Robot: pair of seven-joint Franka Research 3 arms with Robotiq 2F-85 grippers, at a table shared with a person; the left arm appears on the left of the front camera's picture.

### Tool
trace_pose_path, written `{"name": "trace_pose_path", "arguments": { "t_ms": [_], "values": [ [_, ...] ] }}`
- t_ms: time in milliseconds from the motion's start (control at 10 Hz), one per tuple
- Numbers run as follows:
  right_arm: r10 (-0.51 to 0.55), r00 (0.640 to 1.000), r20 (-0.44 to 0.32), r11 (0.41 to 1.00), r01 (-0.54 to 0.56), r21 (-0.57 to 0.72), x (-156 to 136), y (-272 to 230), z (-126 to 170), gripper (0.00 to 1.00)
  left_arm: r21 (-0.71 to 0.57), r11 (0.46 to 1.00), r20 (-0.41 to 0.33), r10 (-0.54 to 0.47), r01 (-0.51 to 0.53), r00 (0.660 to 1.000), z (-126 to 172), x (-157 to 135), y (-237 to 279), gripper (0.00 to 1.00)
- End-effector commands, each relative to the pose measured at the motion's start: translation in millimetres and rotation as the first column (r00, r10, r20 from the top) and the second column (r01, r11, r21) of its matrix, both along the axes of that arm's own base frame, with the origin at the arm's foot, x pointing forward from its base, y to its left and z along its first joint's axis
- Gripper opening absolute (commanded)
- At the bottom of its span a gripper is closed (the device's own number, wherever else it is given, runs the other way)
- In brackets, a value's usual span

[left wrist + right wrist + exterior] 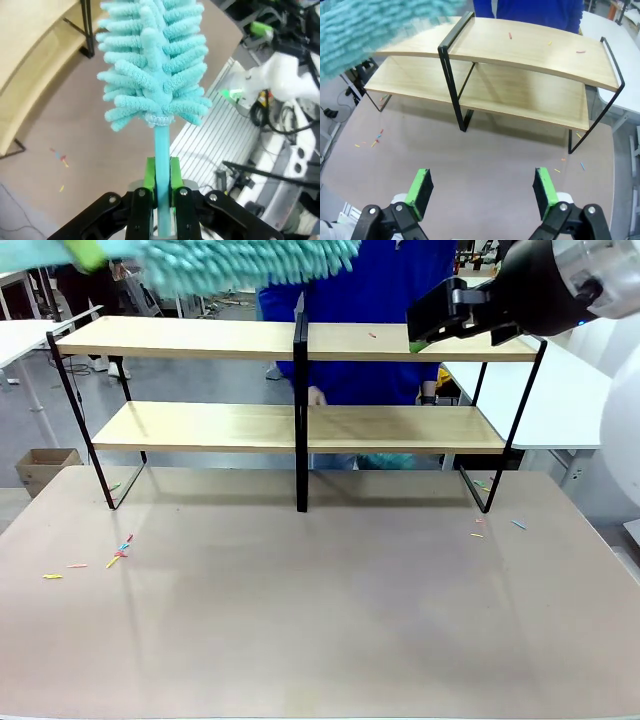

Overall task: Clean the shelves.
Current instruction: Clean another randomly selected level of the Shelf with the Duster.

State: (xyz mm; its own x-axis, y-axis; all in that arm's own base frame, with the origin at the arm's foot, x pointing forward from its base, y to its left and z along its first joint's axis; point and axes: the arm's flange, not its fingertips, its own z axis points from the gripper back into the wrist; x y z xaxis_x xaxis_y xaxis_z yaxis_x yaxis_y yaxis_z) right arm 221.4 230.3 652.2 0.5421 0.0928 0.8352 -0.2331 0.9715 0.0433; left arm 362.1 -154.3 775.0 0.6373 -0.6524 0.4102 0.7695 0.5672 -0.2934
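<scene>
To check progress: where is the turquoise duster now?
Front view: the duster hovers over the shelves, above the top board's left half, handle clamped in the left gripper.

Grey floor (pixel 30 418), white side tables (pixel 572 400)

a robotics lab: white worktables (pixel 575 390), tangled cables (pixel 264 114), a cardboard box (pixel 45 468)
</scene>
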Motion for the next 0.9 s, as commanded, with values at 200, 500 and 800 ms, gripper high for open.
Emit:
{"name": "trace_pose_path", "arguments": {
  "t_ms": [200,500,800],
  "values": [
    [-0.001,1.000,-0.001,1.000,0.001,0.003,1,-1,0,1.00,0.032,0.977,-0.064,0.212,-0.210,0.975,18,88,-80,0.13],
    [-0.001,1.000,-0.001,1.000,0.001,0.003,1,-1,0,1.00,0.054,0.961,-0.062,0.276,-0.273,0.959,-7,140,-134,0.13],
    [-0.001,1.000,-0.001,1.000,0.001,0.003,1,-1,0,1.00,0.072,0.936,-0.088,0.350,-0.345,0.933,-39,181,-169,0.13]
  ]
}}
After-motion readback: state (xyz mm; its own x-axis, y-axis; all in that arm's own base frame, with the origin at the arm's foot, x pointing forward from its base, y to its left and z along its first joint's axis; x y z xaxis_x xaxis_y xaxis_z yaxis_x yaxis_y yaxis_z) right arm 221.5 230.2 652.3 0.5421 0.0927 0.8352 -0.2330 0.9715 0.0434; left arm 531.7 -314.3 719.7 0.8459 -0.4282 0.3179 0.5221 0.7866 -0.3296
